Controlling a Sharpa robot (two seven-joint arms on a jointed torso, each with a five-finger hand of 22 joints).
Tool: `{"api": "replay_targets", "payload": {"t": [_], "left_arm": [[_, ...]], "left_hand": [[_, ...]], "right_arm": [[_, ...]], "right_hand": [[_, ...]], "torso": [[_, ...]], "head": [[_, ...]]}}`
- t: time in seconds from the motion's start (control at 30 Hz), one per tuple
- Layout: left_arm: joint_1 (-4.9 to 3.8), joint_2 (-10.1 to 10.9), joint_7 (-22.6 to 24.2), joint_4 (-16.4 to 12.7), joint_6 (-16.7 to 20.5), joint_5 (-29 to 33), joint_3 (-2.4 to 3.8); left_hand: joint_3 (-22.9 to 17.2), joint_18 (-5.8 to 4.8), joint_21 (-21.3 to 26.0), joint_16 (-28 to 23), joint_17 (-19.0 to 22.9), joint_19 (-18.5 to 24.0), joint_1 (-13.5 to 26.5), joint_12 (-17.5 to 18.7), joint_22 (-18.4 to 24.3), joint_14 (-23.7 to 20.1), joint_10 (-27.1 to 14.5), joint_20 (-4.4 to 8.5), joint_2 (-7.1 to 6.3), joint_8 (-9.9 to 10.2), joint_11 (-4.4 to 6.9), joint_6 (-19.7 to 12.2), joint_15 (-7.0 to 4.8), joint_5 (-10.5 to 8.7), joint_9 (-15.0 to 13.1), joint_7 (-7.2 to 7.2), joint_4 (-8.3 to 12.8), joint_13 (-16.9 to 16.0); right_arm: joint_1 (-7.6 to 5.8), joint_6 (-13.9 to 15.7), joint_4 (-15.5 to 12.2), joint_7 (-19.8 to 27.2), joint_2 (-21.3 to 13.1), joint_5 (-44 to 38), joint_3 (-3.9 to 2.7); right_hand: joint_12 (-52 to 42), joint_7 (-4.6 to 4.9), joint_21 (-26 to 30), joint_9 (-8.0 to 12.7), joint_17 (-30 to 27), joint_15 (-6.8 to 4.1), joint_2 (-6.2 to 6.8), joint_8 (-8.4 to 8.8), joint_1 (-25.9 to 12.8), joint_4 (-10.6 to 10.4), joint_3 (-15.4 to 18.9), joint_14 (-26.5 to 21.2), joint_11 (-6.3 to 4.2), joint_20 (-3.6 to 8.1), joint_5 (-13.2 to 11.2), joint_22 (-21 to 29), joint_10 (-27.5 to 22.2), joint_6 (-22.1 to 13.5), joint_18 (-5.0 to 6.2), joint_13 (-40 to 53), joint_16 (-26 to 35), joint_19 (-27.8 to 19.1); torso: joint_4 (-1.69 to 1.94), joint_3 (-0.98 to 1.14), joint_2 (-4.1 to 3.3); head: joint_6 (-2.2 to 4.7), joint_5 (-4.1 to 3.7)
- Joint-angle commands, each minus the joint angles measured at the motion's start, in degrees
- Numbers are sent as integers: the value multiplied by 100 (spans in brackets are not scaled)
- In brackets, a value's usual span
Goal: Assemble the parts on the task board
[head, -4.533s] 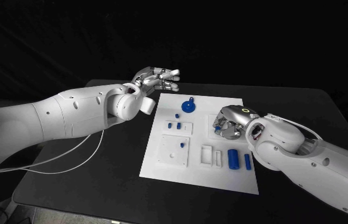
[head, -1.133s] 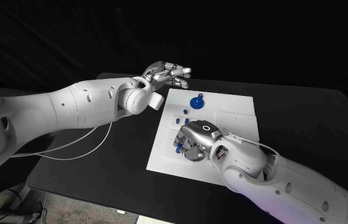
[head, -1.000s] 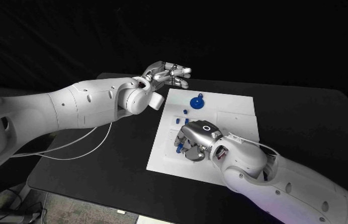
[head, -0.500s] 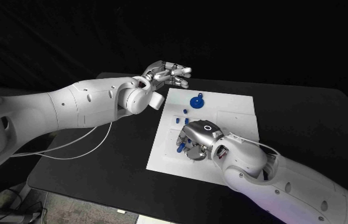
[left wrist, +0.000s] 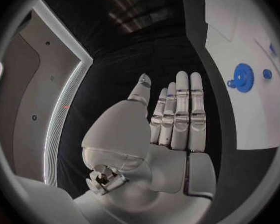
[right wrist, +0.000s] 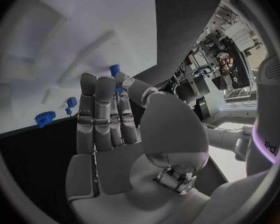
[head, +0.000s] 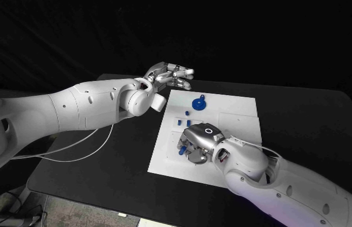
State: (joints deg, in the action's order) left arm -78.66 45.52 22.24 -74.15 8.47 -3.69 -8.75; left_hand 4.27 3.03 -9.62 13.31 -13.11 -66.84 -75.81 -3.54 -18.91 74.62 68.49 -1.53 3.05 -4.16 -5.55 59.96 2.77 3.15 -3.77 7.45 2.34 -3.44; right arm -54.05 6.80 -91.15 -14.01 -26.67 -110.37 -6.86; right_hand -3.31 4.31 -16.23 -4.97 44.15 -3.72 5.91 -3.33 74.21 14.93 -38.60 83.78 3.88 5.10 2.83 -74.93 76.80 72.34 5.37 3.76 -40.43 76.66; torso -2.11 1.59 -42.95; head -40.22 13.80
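Left hand (head: 170,77): hovering just off the far left corner of the task board (head: 231,110), fingers lying straight and close together, gripping nothing (wrist view (left wrist: 171,129) confirming flat palm).
Right hand (head: 198,144): hanging over the board's near left part, palm down; thumb and a finger are pinching one small blue part (right wrist: 115,70) (seen in the wrist view), other fingers lying straight side by side.
Board: one white plate, lying in the middle of the black table (head: 95,171).
Blue gear (head: 198,104): one, sitting near the board's far edge, well apart from the right hand.
Small blue pegs (head: 183,121): about three showing, standing between the gear and the right hand (exact count is hard to tell).
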Motion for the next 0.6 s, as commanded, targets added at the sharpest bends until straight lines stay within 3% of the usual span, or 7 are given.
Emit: {"api": "replay_targets", "payload": {"t": [0.03,0.17,0.27,0.37,0.5,0.6], "left_arm": [[-3,-16,55,-17,-47,-24,6],[-3,-24,48,-14,-58,-29,6],[-3,-27,44,-15,-54,-32,6],[-3,-29,40,-11,-56,-33,6],[-3,-32,36,-5,-78,-34,6],[-3,-34,34,-1,-92,-34,6]], "left_hand": [[6,-4,-54,-25,8,36,7,-14,27,-17,-28,-11,0,6,-2,-42,-5,25,0,14,9,-9],[6,-4,-54,-25,8,36,7,-14,27,-17,-28,-11,0,6,-2,-42,-5,25,0,14,9,-9],[7,-4,-57,-24,8,37,-4,-10,32,-18,-40,-11,-10,12,-7,-55,-5,26,2,19,17,-7],[7,-5,-58,-25,8,39,-5,-9,34,-18,-55,-12,-14,15,-12,-66,-3,27,2,24,19,-8],[7,-5,-58,-25,8,39,-5,-9,34,-18,-55,-12,-14,15,-12,-66,-3,27,2,24,19,-8],[8,-3,-59,-27,9,42,2,-15,39,-25,-60,-15,-15,8,-12,-69,0,23,0,24,15,-9]], "right_arm": [[20,-223,46,-1,23,31,86],[-6,-157,64,4,55,100,138],[-19,-94,82,30,69,216,156],[-27,-29,103,80,78,321,168],[-33,95,129,111,83,400,178],[-34,152,140,123,77,451,181]], "right_hand": [[-13,18,-17,-1,-10,-29,-20,-33,-38,-13,-15,-22,-273,8,35,-116,320,38,155,-6,-30,-54],[-12,33,-16,14,-23,-21,-17,-28,-56,-24,-15,-27,-259,2,88,-117,274,-3,153,-8,-25,-68],[-11,69,-22,54,-46,-3,45,-26,-137,-67,102,-34,-229,-12,498,-122,149,-125,149,-12,-15,-98],[-9,94,11,96,-58,29,42,-27,-193,-148,425,-12,-206,-52,628,-82,-16,-255,139,-22,-41,-88],[-5,139,173,110,-76,93,35,-24,-246,-217,784,-14,-145,-132,557,37,-239,-468,150,-28,-112,-16],[-5,171,244,122,-94,126,90,-18,-314,-252,830,-21,-87,-157,569,91,-431,-602,153,-35,-133,20]], "torso": [[6,-1,-9],[7,-3,0],[6,-4,1],[1,-4,1],[0,4,-1],[0,5,0]], "head": [[-13,-12],[-10,-13],[-9,-11],[-15,-8],[-12,-7],[-18,-9]]}}
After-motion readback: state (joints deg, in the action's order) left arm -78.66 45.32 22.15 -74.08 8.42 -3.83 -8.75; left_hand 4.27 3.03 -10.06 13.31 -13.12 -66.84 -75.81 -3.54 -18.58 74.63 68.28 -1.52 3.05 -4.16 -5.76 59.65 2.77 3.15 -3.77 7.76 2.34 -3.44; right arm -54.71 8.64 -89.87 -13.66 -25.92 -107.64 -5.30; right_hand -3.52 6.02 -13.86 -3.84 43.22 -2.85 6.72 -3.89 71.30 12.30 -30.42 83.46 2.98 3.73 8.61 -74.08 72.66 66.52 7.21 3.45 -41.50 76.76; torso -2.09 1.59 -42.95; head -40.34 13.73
